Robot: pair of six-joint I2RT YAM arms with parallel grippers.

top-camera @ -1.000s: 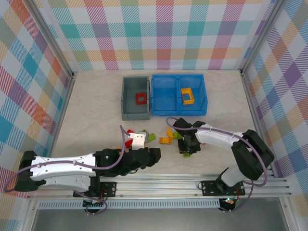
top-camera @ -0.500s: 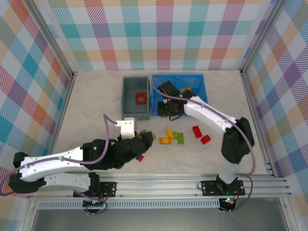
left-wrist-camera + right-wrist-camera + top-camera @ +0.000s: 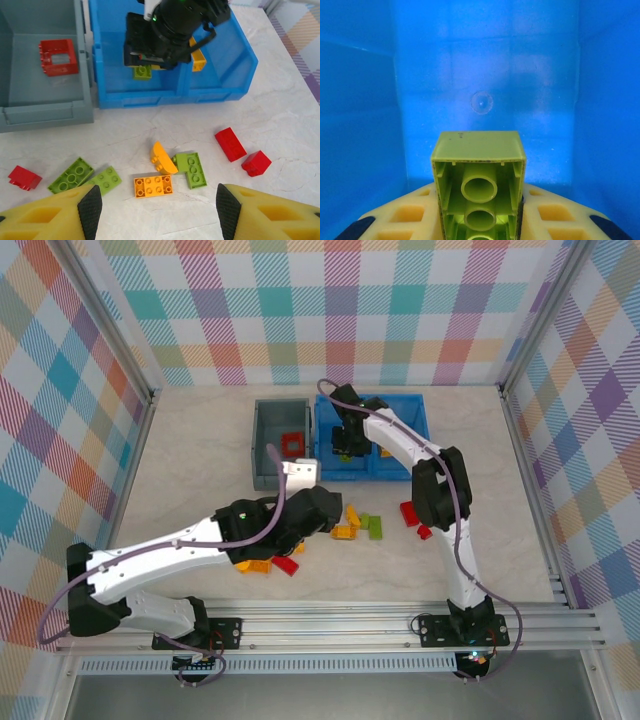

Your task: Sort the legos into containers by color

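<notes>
Lime green is the one brick that the right gripper pinches between its fingers, inside the left compartment of the blue bin. Whether it touches the floor there I cannot tell.

There are two containers. The blue bin holds one yellow-orange frame in its right compartment. The grey bin, just left of it, holds one red frame.

Loose on the table, near the bins, I see several red legos, lime green pieces and orange pieces. The left gripper hovers over them, fingers spread wide, nothing between.

The table is pale and marble-like. Checked pastel walls stand on three sides, and metal rails run along the near edge. From above, the left arm covers part of the loose pieces, and the right arm covers part of the blue bin.
</notes>
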